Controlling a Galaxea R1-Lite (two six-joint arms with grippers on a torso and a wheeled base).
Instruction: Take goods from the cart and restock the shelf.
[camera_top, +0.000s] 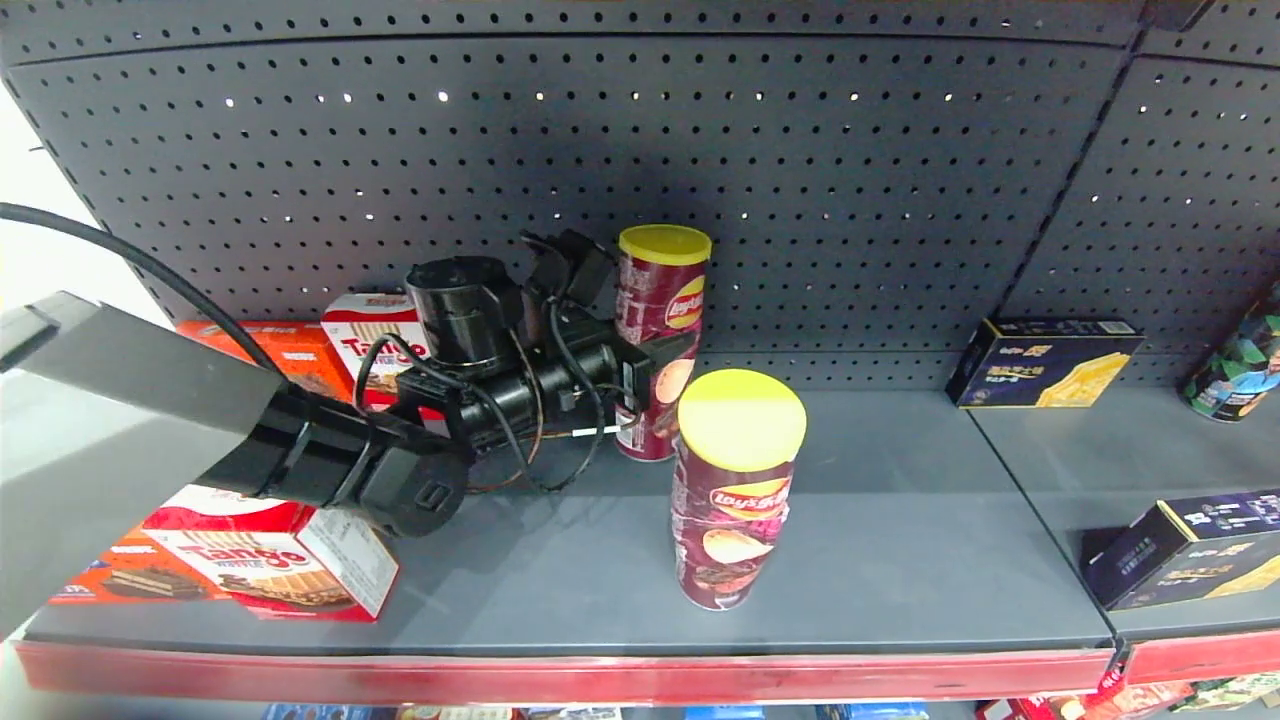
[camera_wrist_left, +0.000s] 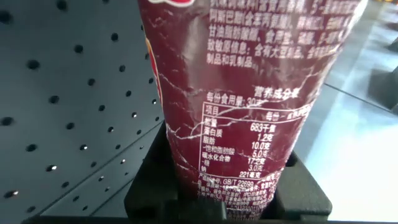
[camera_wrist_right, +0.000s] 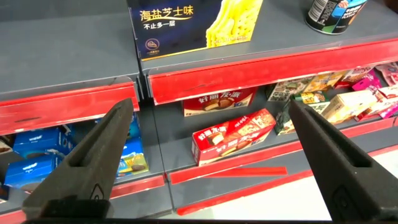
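Observation:
A maroon chips can (camera_top: 662, 300) with a yellow lid stands upright at the back of the grey shelf (camera_top: 900, 540), close to the pegboard wall. My left gripper (camera_top: 655, 368) comes in from the left and is shut on its lower half. In the left wrist view the can (camera_wrist_left: 242, 106) stands between the dark fingers (camera_wrist_left: 149, 186). A second, identical can (camera_top: 737, 490) stands upright nearer the front, just right of the gripper and apart from it. My right gripper (camera_wrist_right: 211, 155) hangs open with nothing in it, in front of lower shelves.
Red and orange wafer boxes (camera_top: 270, 560) lie at the shelf's left, with more (camera_top: 370, 335) behind my arm. Dark blue boxes sit at the back right (camera_top: 1040, 362) and front right (camera_top: 1190, 545). A red lip (camera_top: 560, 678) edges the shelf front. Lower shelves hold boxed goods (camera_wrist_right: 233, 134).

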